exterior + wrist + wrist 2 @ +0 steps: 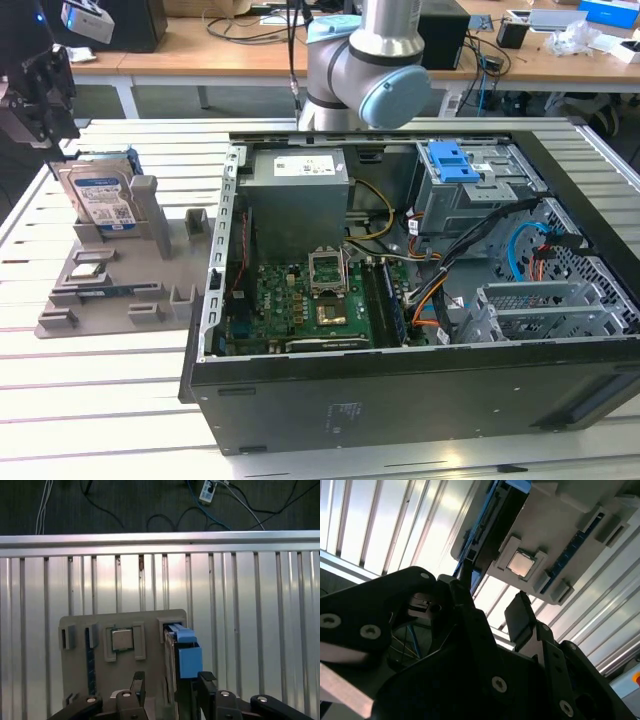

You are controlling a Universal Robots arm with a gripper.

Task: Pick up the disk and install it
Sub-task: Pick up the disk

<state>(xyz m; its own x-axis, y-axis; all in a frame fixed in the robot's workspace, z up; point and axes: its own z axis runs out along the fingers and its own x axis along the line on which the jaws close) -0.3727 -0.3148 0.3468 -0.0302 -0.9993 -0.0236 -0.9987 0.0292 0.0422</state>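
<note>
Well, the big open computer case [400,400] sits just beside the grey holder [150,268], on the exterior view's right. My pincer [172,676] hangs above the holder, fingers [138,680] spread apart, gripping nothing. The disk [100,197] stands upright in the holder's slot. A small silver chip [121,640] lies flat in the holder too.

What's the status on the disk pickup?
Open claw poised above the disk, no contact seen. It stands upright in the grey holder, outside the computer case. Nothing between them.
</note>
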